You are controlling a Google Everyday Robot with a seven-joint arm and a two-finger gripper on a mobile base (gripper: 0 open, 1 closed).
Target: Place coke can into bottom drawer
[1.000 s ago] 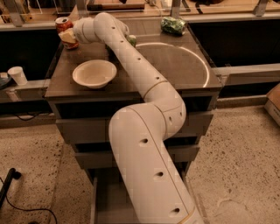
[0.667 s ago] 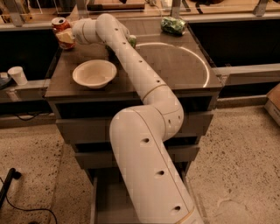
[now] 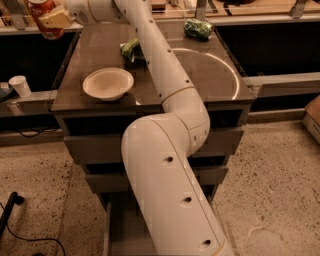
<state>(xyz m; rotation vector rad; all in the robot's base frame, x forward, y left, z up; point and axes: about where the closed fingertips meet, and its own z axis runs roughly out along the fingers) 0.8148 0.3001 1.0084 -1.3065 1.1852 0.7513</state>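
Gripper (image 3: 54, 19) clasps coke can (image 3: 42, 10) (beside countertop (image 3: 100, 50))

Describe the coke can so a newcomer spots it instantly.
Start at the brown cabinet top and go to its far-left corner. There the gripper clamps the coke can. It's the only red item; the snack bags are green, the bowl white.

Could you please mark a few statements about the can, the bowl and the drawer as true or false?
1. The end effector grips the red soda can with white lettering at the upper left. True.
2. The round white bowl holds the can. False: the bowl is empty.
3. A green snack bag lies near the far edge of the brown tabletop. True.
4. The can lies in the grey bottom drawer. False: it is held up by the tabletop's far left corner.
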